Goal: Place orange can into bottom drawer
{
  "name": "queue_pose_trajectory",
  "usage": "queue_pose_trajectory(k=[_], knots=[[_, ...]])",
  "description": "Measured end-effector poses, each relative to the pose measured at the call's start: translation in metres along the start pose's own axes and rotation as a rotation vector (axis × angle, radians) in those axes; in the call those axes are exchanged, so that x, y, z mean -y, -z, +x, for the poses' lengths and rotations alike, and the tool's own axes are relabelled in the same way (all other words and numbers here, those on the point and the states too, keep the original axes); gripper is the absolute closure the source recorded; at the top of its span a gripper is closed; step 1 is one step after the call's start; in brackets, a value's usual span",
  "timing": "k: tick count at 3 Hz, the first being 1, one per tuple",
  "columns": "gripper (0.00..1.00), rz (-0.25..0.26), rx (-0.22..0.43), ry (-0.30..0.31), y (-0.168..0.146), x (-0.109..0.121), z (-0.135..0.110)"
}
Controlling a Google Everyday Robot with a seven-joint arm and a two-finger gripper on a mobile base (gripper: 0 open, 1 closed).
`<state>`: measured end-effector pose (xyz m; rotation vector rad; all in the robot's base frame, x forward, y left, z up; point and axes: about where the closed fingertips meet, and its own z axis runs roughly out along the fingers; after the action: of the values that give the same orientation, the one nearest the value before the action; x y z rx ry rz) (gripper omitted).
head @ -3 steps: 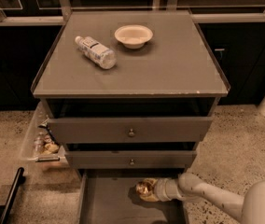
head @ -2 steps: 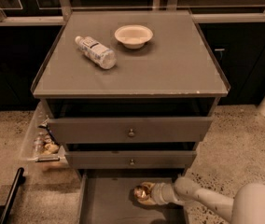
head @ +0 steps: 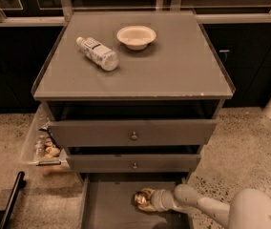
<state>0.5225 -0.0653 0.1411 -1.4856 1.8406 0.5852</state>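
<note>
Gripper [head: 151, 200] at the end of a pale robot arm [head: 207, 209] reaches in from the lower right, low inside the bottom drawer [head: 108, 205], closed on the orange can [head: 142, 199]. The can is upright in the drawer's middle, just above or on the flat grey floor; which one cannot be told.

Above it stands the grey cabinet, with its middle drawer [head: 134, 163] slightly out and its top drawer [head: 133, 133] pulled further out. On the cabinet top [head: 183, 75] a clear plastic bottle [head: 97, 53] lies on its side at the left and a pale bowl [head: 136, 36] sits near the back. Speckled stone flooring [head: 243, 147] surrounds the cabinet, with dark cupboards behind.

Compared with a second ago, the gripper and can have shifted a little left and nearer the drawer's front; the bottle and bowl are unchanged.

Bare drawer floor lies to the can's left. The middle drawer's front overhangs the back of the bottom drawer. A clear bin [head: 40, 144] of small items stands just beside the cabinet's left side.
</note>
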Motion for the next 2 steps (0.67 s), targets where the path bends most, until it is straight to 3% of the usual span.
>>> queue_pose_trajectory(k=[2], knots=[[0.53,0.0,0.0,0.0,-0.0002,-0.0002,0.0001]])
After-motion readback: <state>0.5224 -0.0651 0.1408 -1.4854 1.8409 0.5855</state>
